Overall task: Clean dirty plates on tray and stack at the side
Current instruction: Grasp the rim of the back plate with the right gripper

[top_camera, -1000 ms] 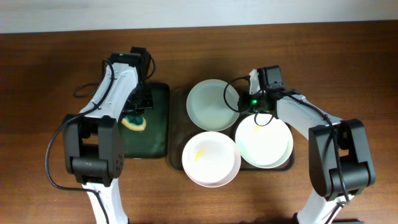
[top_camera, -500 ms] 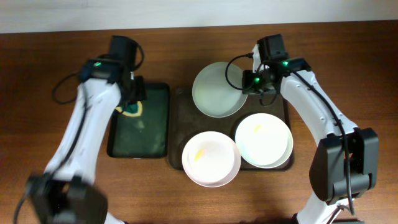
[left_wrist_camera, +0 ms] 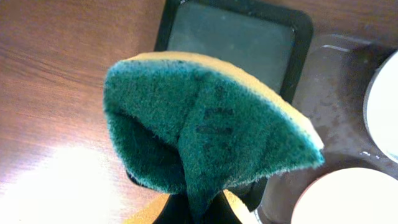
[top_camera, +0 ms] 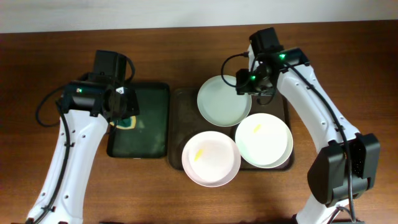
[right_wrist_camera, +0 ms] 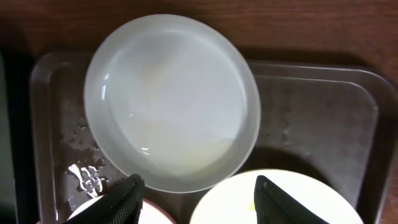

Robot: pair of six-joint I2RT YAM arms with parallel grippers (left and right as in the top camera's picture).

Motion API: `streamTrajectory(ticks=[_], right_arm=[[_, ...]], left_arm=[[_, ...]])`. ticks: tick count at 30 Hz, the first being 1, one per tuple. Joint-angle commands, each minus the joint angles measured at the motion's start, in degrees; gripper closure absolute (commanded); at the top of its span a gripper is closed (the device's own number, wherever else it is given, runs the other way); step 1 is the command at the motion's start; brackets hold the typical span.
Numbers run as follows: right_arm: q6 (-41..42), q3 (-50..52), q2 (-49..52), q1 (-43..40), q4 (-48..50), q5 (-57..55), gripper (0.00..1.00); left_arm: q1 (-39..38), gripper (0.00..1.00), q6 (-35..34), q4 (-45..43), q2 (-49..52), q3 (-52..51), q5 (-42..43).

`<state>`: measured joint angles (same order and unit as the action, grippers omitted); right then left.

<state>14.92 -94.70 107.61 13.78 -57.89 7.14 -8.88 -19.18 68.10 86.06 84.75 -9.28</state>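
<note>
The sponge (left_wrist_camera: 205, 124) is up and the rear plate (top_camera: 224, 102) has shifted right.
The left gripper (top_camera: 121, 109) has come up off the floor of the dark green tray (top_camera: 152, 134) with the sponge pinched in it, and now hangs over that tray's left rim. The right gripper (top_camera: 249, 84) has risen almost straight up. The rear plate sits further right on the brown tray (top_camera: 182, 118) than a second ago.
</note>
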Motion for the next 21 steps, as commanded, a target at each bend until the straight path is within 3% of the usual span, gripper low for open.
streamTrajectory(ticks=[1, 7, 13, 16, 19, 21], right_arm=[[-1.16, 2.82, 2.23, -0.42, 0.26, 0.35, 0.42], [-1.55, 4.55, 10.99, -1.68, 4.11, -0.11, 0.45], [-2.67, 4.61, 13.03, -3.80, 6.88, -0.07, 0.48], [-2.62, 6.36, 13.22, -3.63, 10.08, -0.04, 0.64], [-2.64, 6.80, 13.66, -3.67, 12.35, 1.46, 0.71], [-2.62, 6.78, 13.62, -3.69, 12.81, 1.49, 0.88]], left_arm=[[0.04, 1.00, -0.74, -1.79, -0.15, -1.57, -0.59], [0.04, 1.00, -0.74, -2.08, -0.15, -1.57, -0.59], [0.04, 1.00, -0.74, -2.12, -0.15, -1.57, -0.61], [0.04, 1.00, -0.74, -2.10, -0.15, -1.57, -0.61], [0.04, 1.00, -0.74, -2.10, -0.15, -1.57, -0.61], [0.04, 1.00, -0.72, -2.10, -0.15, -1.57, -0.66]])
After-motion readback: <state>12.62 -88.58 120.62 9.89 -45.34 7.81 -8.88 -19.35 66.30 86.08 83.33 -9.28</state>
